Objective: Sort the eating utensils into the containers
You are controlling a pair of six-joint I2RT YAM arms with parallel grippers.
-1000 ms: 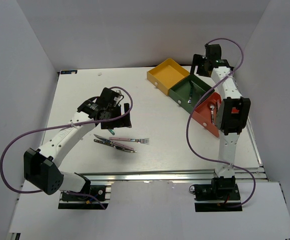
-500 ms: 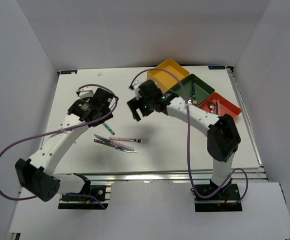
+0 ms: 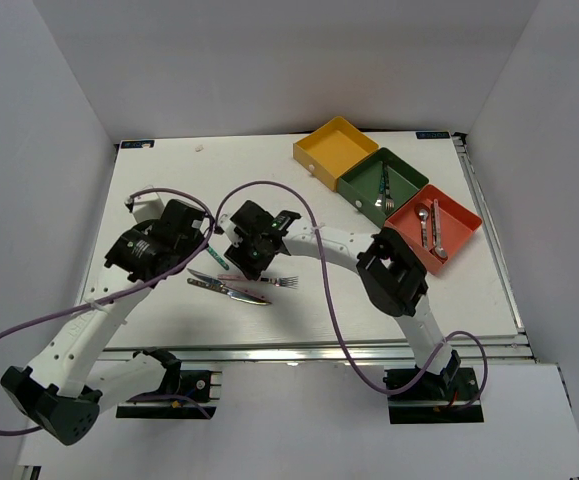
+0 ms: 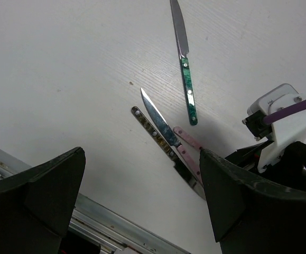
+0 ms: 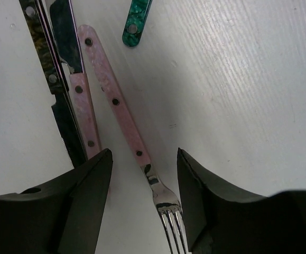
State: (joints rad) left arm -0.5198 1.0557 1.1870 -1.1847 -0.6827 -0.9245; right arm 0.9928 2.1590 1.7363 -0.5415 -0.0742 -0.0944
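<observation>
Several utensils lie in a small cluster at the table's front middle. A pink-handled fork (image 3: 271,281) (image 5: 122,112) lies between the spread fingers (image 5: 86,198) of my right gripper (image 3: 259,262) (image 5: 145,198), which is open and low over it, not touching it. Beside the fork lie a pink-handled knife (image 5: 81,100) (image 4: 160,124), a dark-handled knife (image 5: 40,47) (image 4: 151,132) and a teal-handled knife (image 3: 216,256) (image 4: 186,79). My left gripper (image 3: 184,250) (image 4: 142,206) is open and empty, higher up and left of the cluster. The yellow tray (image 3: 336,147), green tray (image 3: 401,187) and red tray (image 3: 457,213) stand at the back right.
The green tray holds a teal-handled utensil (image 3: 384,183). The red tray holds spoons (image 3: 428,225). The yellow tray looks empty. The right arm reaches across the table's middle, its purple cable looping above it. The metal front rail (image 4: 105,217) runs close below the cluster.
The right arm has swung from the trays left and down, over the pink fork. The left gripper has drawn back to the left, away from the utensils.
</observation>
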